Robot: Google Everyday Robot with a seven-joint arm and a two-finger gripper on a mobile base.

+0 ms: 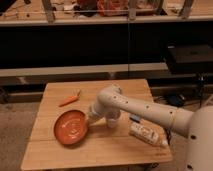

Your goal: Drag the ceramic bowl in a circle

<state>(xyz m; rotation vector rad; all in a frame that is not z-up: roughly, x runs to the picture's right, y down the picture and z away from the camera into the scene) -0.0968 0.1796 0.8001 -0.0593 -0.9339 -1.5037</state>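
Observation:
The ceramic bowl [70, 128] is a wide, shallow orange-red bowl on the front left part of the wooden table [60, 155]. My gripper [93, 117] is at the bowl's right rim and touches it. The white arm [145, 111] reaches to it from the right. A small white cup [113, 121] stands just right of the gripper, partly hidden behind the arm.
An orange carrot [69, 99] lies on the table behind the bowl. A bottle lies at the front right, under the arm. Dark shelving [100, 45] runs behind the table. A black box [190, 55] stands at the right.

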